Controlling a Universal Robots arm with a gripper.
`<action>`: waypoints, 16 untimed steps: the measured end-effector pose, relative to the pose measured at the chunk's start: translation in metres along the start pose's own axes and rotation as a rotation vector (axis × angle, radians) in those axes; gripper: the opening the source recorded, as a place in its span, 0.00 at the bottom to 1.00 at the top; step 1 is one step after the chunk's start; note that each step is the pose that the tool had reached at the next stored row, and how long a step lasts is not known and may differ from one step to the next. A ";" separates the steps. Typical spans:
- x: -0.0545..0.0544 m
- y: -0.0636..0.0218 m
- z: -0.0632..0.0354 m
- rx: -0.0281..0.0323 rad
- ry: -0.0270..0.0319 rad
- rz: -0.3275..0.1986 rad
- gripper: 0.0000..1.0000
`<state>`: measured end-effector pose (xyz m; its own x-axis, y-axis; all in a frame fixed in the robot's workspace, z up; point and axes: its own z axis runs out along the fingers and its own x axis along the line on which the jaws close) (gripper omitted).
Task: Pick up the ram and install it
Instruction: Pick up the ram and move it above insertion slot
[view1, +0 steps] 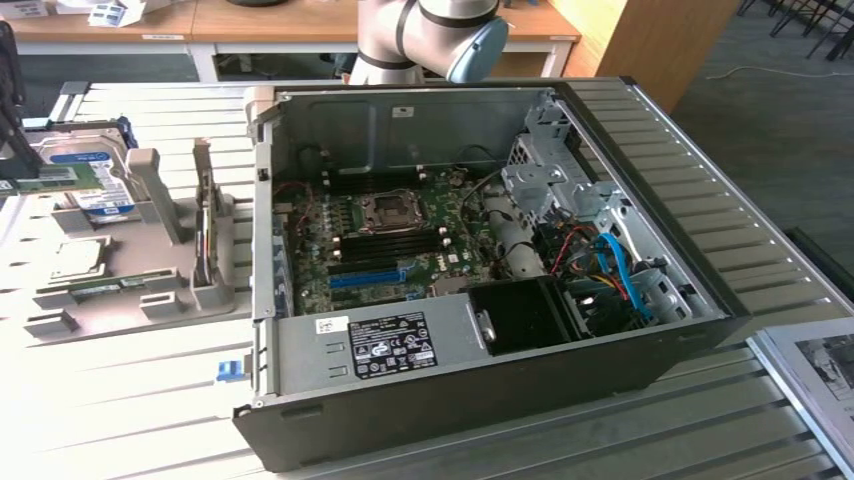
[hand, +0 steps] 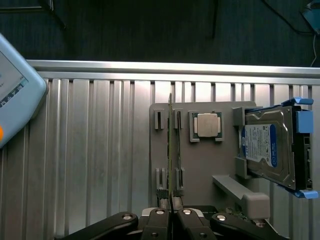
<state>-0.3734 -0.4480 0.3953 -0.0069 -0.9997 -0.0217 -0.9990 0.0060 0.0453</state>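
Ram (hand: 170, 150) edge-on inside the hand (hand: 171, 206)

free: bare table (hand: 90, 150) beside holder (hand: 210, 165) | obstacles: processor (hand: 207, 125) just beside ram (hand: 171, 150), hard drive (hand: 267, 147) beyond it

The arm (view1: 400, 40) is a thick round tube in pale silver-grey, its joint closed by a rounded light-blue cap (view1: 477, 48) (the familiar Universal Robots look). The claw (hand: 171, 210) is matt black, with flat linkage bars (hand: 100, 226) on either side. Each bar is pinned by a round silver pivot screw (hand: 125, 217), and narrow black fingers (hand: 157, 225) sit at the centre.
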 end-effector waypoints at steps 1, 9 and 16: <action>0.000 -0.0004 -0.0002 -0.0002 0.0001 0.000 0.12; 0.000 -0.0115 -0.0005 0.0000 0.0000 0.000 0.12; 0.000 -0.0235 -0.0011 0.0000 0.0000 0.000 0.12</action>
<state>-0.3499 -0.4481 0.3953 -0.0069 -0.9997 -0.0217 -0.9990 0.0059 0.0453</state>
